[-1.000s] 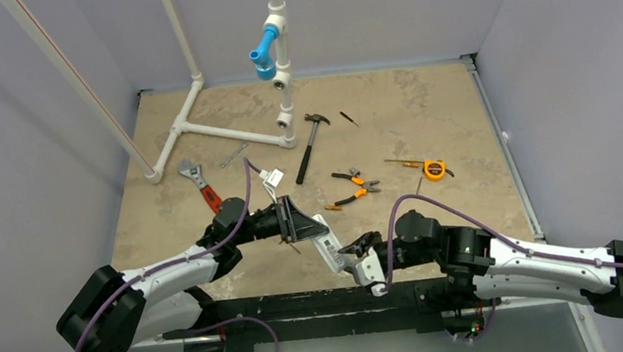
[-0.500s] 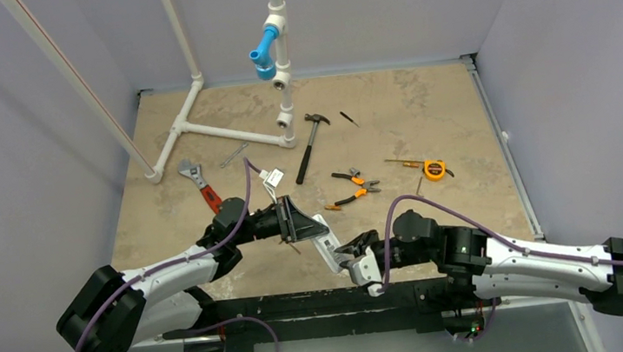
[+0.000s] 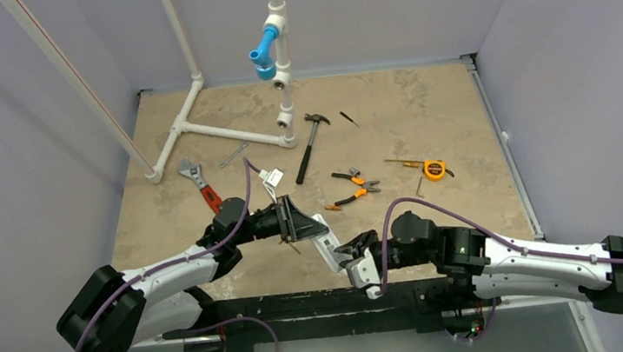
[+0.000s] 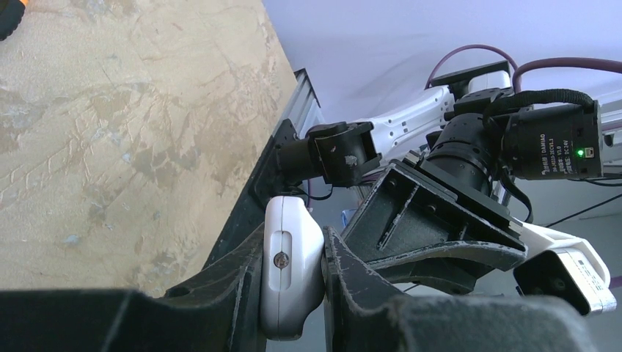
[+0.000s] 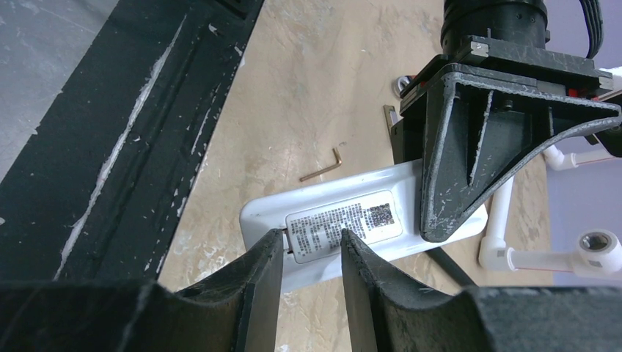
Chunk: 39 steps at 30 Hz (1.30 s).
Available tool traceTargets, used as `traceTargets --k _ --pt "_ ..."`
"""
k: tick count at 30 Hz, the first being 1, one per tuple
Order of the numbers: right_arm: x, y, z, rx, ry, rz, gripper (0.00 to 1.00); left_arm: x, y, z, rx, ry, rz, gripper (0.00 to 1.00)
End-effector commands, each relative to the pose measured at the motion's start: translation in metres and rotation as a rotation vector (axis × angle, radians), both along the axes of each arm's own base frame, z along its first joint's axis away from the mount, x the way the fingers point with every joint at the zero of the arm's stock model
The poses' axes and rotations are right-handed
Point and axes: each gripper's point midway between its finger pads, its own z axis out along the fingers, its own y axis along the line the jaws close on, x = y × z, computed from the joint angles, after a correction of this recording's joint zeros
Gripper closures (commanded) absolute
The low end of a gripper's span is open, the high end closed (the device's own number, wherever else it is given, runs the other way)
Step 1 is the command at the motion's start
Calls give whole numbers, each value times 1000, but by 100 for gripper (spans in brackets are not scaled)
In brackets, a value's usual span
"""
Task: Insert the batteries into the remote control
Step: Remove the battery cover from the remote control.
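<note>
Your right arm has crept a little leftward along the near edge of the desk over the last second, bringing the right tool closer over the remote control. Your left arm has not shifted.

The remote hangs just above the middle of the desk's near edge, bridged between both arms. The left tool is clenched on one end of it, its fingers pressed against the two broad faces. The right tool's fingers stand narrowly apart over the labelled back. You cannot tell from these views whether they pinch anything or only rest against it. No batteries show in any view.

This looks like work on the back of the handset, likely the battery cover, so loading seems some way off. Keep the left clamp firm and still. Push with the right only along the remote's length, and lightly, because a sideways shove could lever it out of that end grip.
</note>
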Motion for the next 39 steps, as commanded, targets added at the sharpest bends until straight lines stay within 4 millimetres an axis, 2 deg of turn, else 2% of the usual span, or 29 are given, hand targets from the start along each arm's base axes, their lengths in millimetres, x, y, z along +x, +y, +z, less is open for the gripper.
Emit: traceTargets --k 1,9,18,30,33,39 --pt "13 1 9 4 -66 -44 68 -3 -3 19 -60 -53 -24 100" --pt "28 1 20 34 -136 -100 68 -3 -4 17 -64 -47 -36 100" --pt "28 2 35 94 -155 -104 68 -2 -6 10 -54 -36 -38 100" --pt "30 -4 46 132 -161 -129 68 -2 -6 8 -46 -35 -36 100" --pt "29 -5 48 137 -160 -127 68 -2 -7 8 -45 -33 -35 100" --pt "27 -9 37 92 -136 -127 67 -3 -7 9 -51 -31 -38 100"
